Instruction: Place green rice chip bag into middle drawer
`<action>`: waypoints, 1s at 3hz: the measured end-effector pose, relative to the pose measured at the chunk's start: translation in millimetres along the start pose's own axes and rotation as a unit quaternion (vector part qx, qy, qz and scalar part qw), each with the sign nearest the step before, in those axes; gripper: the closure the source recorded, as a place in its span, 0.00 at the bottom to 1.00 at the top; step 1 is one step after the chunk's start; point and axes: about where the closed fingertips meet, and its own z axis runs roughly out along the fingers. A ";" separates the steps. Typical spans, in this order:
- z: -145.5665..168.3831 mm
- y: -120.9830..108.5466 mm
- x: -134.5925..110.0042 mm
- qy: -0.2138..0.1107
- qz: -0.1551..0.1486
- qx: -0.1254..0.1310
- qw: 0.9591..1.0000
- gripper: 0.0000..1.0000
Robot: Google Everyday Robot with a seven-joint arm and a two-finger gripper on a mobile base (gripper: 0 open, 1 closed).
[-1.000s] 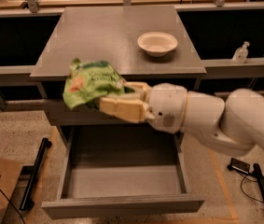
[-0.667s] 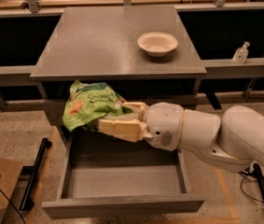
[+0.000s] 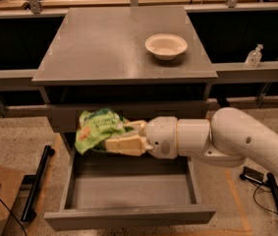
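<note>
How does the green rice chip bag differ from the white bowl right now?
The green rice chip bag is bright green and crumpled; the white bowl is pale, round and smooth. The bag is held in the air by the hand, over the back of the open middle drawer; the bowl rests upright on the tabletop, untouched. Both are small, and neither is in the drawer.

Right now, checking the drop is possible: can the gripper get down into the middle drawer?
Probably yes. The gripper, holding the green rice chip bag, hangs over the rear left of the middle drawer, which stands pulled out with nothing visible between them.
</note>
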 end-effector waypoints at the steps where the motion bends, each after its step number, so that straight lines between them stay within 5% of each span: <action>1: 9.8 -26.4 58.8 0.027 0.033 -0.002 0.999 1.00; 2: 18.9 -56.1 123.7 0.030 0.065 0.007 0.997 1.00; 3: 21.8 -61.2 135.5 0.023 0.079 0.004 0.997 1.00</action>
